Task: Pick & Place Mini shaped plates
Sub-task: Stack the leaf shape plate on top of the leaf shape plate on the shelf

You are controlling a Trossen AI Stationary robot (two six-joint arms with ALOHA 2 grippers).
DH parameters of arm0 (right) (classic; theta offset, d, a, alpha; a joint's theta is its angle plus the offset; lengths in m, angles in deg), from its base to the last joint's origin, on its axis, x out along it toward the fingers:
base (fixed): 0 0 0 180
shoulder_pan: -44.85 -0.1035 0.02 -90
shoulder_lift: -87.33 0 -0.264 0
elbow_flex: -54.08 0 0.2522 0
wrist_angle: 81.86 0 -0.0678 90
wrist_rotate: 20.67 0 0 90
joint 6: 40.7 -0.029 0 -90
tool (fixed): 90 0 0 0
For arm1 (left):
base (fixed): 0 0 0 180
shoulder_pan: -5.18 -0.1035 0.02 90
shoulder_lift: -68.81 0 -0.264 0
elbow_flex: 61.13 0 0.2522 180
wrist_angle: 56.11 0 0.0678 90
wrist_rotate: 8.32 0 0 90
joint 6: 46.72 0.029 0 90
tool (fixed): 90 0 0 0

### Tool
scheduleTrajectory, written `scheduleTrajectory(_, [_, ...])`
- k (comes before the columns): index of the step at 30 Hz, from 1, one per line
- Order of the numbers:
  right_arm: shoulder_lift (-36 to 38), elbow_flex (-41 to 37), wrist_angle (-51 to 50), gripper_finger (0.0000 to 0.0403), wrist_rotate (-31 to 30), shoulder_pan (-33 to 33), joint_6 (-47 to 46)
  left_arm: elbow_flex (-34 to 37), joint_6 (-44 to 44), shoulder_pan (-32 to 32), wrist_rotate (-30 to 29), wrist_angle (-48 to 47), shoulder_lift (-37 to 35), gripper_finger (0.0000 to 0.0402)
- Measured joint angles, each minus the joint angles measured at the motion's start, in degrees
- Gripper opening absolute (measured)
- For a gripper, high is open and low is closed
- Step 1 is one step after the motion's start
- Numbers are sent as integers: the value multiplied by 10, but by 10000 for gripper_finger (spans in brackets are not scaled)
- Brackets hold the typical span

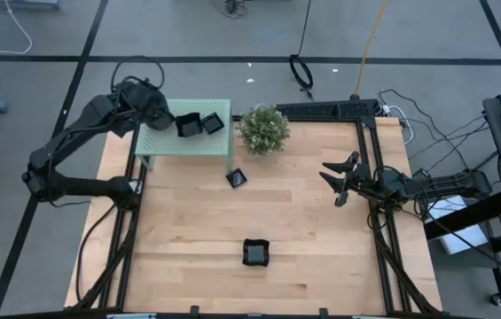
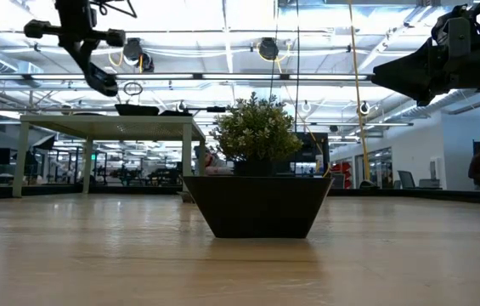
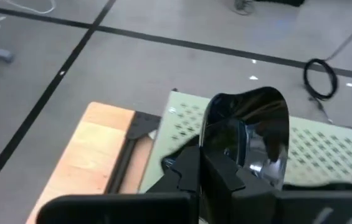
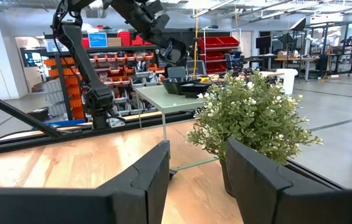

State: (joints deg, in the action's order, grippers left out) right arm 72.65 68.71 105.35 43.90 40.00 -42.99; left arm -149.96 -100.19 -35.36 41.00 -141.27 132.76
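At the table's ten o'clock corner, the left gripper (image 1: 163, 113) hangs over the pale green perforated metal stand (image 1: 192, 142), its fingers clamped on a small glossy black plate (image 3: 245, 142) held on edge, as the left wrist view shows. Just beside it, toward three o'clock on the stand top, rest two more small black plates (image 1: 200, 123). Off the stand's five o'clock corner a square black plate (image 1: 237, 178) lies on the light wooden tabletop (image 1: 188, 230); another black plate with a raised rim (image 1: 255, 252) sits at six o'clock. A green leafy potted plant (image 1: 263, 128) stands at twelve o'clock. At three o'clock the right gripper (image 1: 337, 182) waits with fingers spread, holding nothing. Judged step: placing. The next move calls for lowering the held plate flat onto bare stand surface, clear of its neighbours, before release.
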Motion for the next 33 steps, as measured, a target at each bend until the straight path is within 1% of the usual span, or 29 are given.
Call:
scheduleTrajectory(5, [0,0,0,144,0,0,0,1,-3,-42,-1,1,2,23])
scheduleTrajectory(12, [0,0,0,144,0,0,0,52,-29,-57,-3,37,1,15])
scheduleTrajectory(16, [0,0,0,144,0,0,0,77,-46,-57,-3,80,1,19])
scheduleTrajectory(20, [0,0,0,144,0,0,0,85,-51,-57,-3,104,1,21])
scheduleTrajectory(27, [0,0,0,144,0,0,0,90,-89,-54,19,114,1,21])
scheduleTrajectory(33, [0,0,0,144,0,0,0,90,-135,-34,5,112,1,21])
